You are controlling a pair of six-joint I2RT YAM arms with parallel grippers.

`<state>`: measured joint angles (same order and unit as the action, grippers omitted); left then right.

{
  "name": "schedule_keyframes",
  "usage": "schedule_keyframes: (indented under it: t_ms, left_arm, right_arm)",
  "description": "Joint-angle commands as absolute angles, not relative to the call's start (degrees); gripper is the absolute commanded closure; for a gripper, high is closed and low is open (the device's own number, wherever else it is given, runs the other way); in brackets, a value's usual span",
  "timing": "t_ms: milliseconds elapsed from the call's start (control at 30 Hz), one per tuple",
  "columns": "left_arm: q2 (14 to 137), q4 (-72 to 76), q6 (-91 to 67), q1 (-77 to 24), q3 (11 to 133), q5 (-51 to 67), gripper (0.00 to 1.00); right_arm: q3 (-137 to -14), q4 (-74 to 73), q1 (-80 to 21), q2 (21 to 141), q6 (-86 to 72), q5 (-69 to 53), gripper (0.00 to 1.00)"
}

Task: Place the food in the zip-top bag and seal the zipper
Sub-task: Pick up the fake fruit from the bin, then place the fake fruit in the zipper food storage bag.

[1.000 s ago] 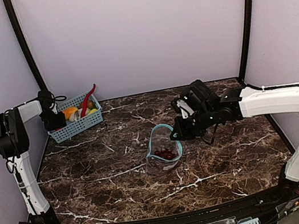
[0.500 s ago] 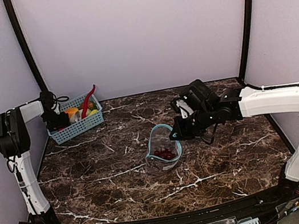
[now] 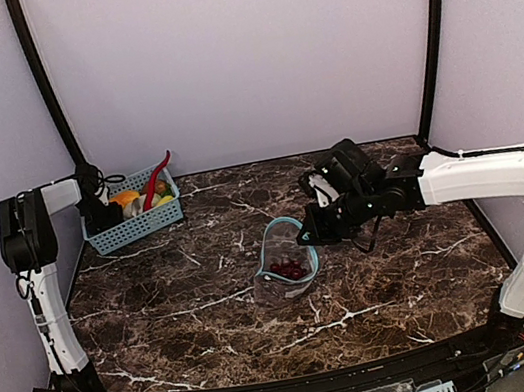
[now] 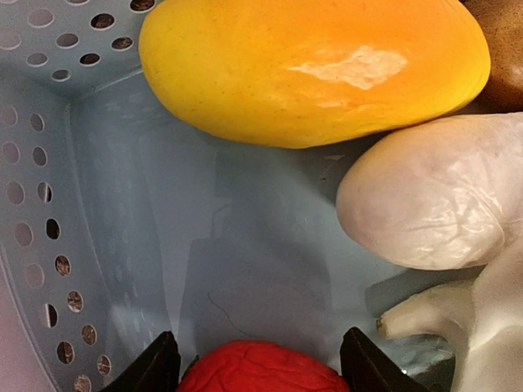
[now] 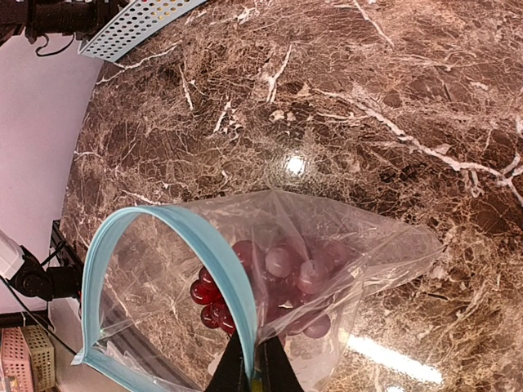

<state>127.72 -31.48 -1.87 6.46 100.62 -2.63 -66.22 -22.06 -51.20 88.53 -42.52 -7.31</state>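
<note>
The left tool [image 3: 101, 218] is down inside the blue basket [image 4: 41, 204]. Its fingers [image 4: 159, 367] stand apart with the red fruit [image 4: 261, 374] between them; I cannot tell if they press it. The yellow piece [image 4: 310, 69] lies near. The right tool [image 5: 248, 369] is clamped on the zipper [image 5: 221, 269] of the zip-top bag [image 5: 368, 245], which rests mid-desk [image 5: 409, 98] with the grape bunch [image 5: 286, 269] inside.

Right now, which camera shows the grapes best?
The right wrist view: the grape bunch sits close, single berries visible through the zip-top bag. The top view shows only a small dark red patch in the bag. The left wrist view looks into the blue basket, no grapes.
</note>
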Motion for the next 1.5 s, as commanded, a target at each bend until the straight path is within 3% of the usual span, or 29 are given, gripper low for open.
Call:
schedule_keyframes:
  t_ms: [0,433,667,867,1100,1467]
  left_arm:
    - [126.3,-36.1,-1.7,5.9,102.2,-2.4,0.44]
    - [105.2,-29.4,-2.7,5.9,93.1,-0.3,0.49]
    - [94.9,-28.1,-5.2,4.4,86.7,12.8,0.50]
    - [81.2,-27.8,-8.3,-7.9,77.0,20.8,0.50]
    - [67.7,-18.2,-22.4,-30.5,66.3,21.9,0.50]
    - [75.3,-8.9,-31.9,-53.7,65.1,9.6,0.50]
  right_arm:
    - [-67.6,-20.7,-51.0,88.8,-43.0,-7.2,0.95]
    - [-68.7,-20.8,-51.0,89.4,-42.3,-7.5,0.95]
    - [-68.7,-20.8,-51.0,88.9,-42.2,-7.5,0.95]
    - [-69.5,-20.8,-51.0,88.9,-41.6,-8.1,0.95]
    - [-71.3,-20.9,-51.1,90.1,-40.9,-9.2,0.95]
    - [-73.0,-20.5,-51.8,91.2,-41.4,-9.9,0.96]
